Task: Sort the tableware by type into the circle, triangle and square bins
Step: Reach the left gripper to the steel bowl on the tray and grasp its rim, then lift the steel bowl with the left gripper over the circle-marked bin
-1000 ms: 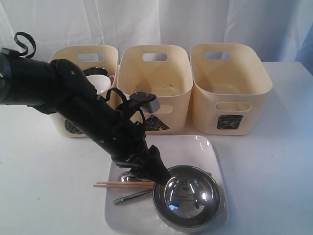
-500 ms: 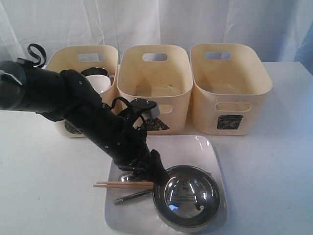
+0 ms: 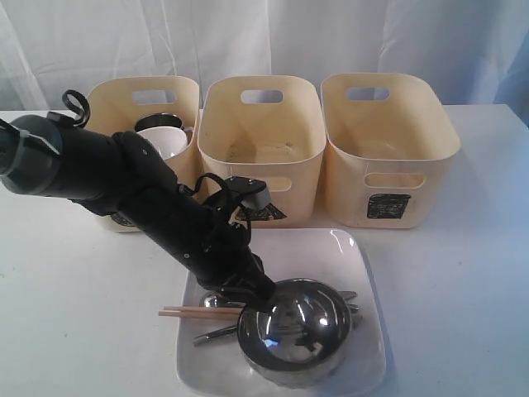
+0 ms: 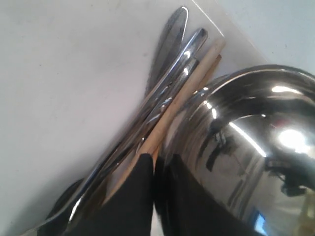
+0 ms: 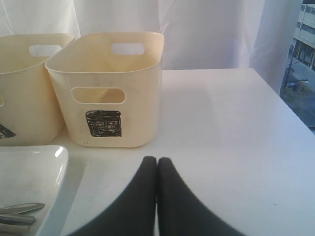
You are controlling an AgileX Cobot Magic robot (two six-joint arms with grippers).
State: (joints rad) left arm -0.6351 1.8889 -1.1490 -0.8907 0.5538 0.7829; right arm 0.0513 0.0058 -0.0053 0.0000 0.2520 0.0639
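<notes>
Exterior view, and the white table spreads across the whole scene. On it lies our landmark, the large white square plate. Behind the plate's far edge stand three cream plastic tubs in a row. The triangle-marked tub is straight behind the plate and the square-marked tub is behind its right corner. The third tub sits behind and to the left of the plate, its mark mostly hidden by the arm.

The black left arm slants down from that side onto the plate!

On the plate, toward its near edge, sits the large steel bowl, tipped a little. The left gripper is on the bowl's left rim. The left wrist view backs it up: the black fingers are pinching the rim, one outside the bowl and one inside.

Up in the tub left of the plate there's a small white bowl, with a steel mug just behind it.

Back on the plate, the pale wooden chopsticks lie side by side, left of the steel bowl, their ends poking over the plate's left edge. Steel cutlery lies just beside them, part of it tucked under the bowl.

Right wrist view now: the right gripper has its two black fingers pressed flat together, gripping nothing. It is over bare table off the plate's far right corner.
</notes>
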